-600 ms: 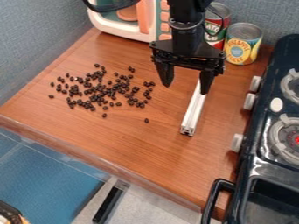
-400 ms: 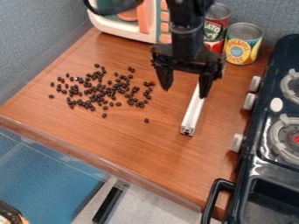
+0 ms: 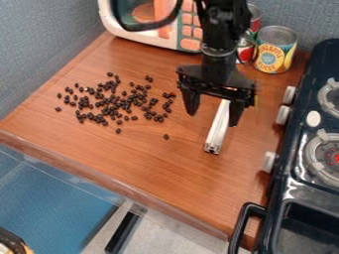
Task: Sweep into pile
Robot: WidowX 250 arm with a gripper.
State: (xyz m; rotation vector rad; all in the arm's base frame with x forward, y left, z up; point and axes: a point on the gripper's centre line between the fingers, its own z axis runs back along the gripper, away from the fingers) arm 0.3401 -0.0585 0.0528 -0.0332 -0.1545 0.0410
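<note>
Camera view: black two-finger robot pincer (image 3: 213, 118) below a black arm in from the top edge, hanging over the brown wood-grain worktop (image 3: 152, 163), right of centre. Released, with fingers spread wide. Just beside or in front of one finger: a long, narrow, white-and-silver grooved bar (image 3: 217, 131); cannot tell if touching. Bar at a slant on the worktop, near end toward the front edge, far end partly hidden by the pincer. For the sweep: many small, dark, rounded bean-like pieces (image 3: 118, 101), loosely scattered left of the pincer, well apart from it, thicker toward the middle, with strays around. One piece nearer the front, between main scatter and bar. At the back: white toy microwave with peach buttons (image 3: 122, 32), partly behind a black cable (image 3: 152, 25); right of it, red-and-green metal can (image 3: 246, 51), partly behind the arm, then yellow-and-blue metal can (image 3: 275, 54), upright. At the right edge: glossy black toy stove with pale knobs (image 3: 291, 191).
</note>
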